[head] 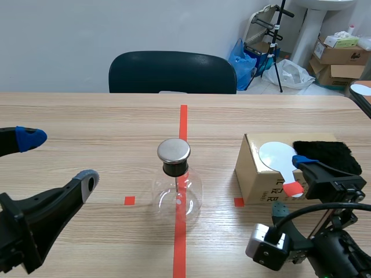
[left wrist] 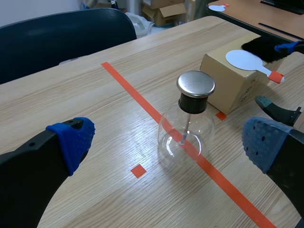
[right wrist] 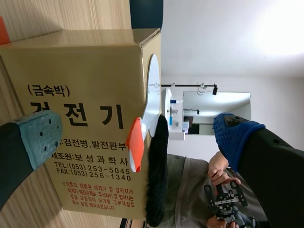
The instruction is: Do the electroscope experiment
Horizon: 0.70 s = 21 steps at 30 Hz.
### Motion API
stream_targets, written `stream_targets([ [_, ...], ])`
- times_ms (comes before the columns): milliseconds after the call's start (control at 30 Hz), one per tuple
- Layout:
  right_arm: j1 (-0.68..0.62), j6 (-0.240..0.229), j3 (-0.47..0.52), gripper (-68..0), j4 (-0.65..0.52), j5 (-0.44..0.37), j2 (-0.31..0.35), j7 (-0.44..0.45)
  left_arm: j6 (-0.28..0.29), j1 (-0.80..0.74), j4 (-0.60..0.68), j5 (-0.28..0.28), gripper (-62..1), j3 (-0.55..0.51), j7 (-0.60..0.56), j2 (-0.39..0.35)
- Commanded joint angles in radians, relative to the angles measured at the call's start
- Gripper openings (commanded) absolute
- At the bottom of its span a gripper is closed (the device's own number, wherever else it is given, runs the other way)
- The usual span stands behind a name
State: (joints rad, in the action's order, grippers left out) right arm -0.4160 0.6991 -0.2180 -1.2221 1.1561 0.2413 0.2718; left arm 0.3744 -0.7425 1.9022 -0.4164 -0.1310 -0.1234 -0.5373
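1. Electroscope [head: 175,182], a glass flask with a metal cap, stands untouched on the counter [head: 87,116], on the red tape line. It is ahead of the left hand [head: 58,160], which is spread wide and empty.
2. The right hand [right wrist: 135,137] is also spread, at the side of the cardboard box [head: 258,182]. The orange handle of the white paddle [head: 277,155] lies between its fingers, ungripped, beside the black fur [head: 324,155].
3. The step in hand seems to be picking up the paddle. The next move calls for closing squarely on the handle without nudging the fur off the box.

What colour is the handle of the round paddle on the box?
Orange-red handle; clearest in the right wrist view.
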Motion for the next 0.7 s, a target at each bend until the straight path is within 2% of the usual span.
stream_targets([
  [0,0.008,0.012,0.002,0.4,-0.016,-0.003,0.010,-0.004,0.002,-0.004,0.020,-0.006,1.4,0.007,-0.013,0.002],
  [133,0.008,0.012,0.002,0.4,-0.016,-0.003,0.010,-0.004,0.002,-0.004,0.020,-0.006,1.4,0.007,-0.013,0.002],
  [233,0.008,0.012,0.002,-6.4,-0.016,-0.003,0.010,-0.005,0.002,-0.004,0.020,-0.006,1.4,0.007,-0.013,0.002],
  [667,0.009,0.012,0.002,-63.0,-0.016,-0.003,0.010,-0.011,0.002,-0.004,0.020,-0.006,1.4,0.007,-0.013,0.002],
])
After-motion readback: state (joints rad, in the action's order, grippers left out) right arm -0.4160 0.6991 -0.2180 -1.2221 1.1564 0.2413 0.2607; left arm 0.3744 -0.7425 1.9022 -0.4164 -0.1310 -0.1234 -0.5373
